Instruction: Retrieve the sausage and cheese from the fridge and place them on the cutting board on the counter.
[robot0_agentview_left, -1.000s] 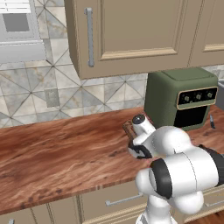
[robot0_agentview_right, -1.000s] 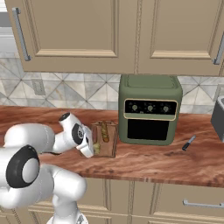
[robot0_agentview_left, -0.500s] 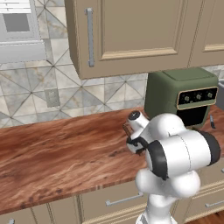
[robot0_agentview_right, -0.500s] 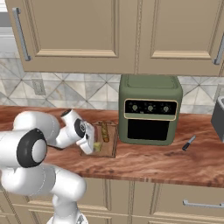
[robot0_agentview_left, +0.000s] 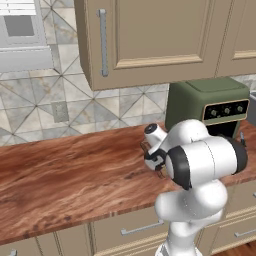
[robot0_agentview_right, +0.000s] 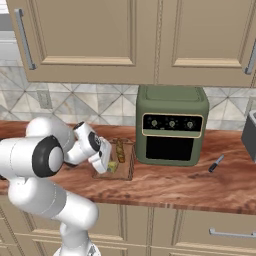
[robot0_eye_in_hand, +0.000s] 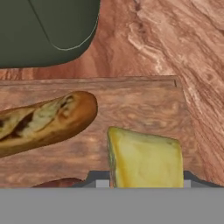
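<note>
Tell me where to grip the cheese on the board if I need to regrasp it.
Pinch the cheese across its two broad flat faces, coming straight down from above. It stands on the cutting board beside the baguette, so keep the fingers clear of that side.

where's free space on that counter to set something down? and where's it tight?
Free: the long counter stretch left of the arm, up to the tiled wall, and the patch between the green oven and the small dark utensil. Tight: the cutting board, carrying cheese, a bread loaf and the gripper, beside the oven.
</note>
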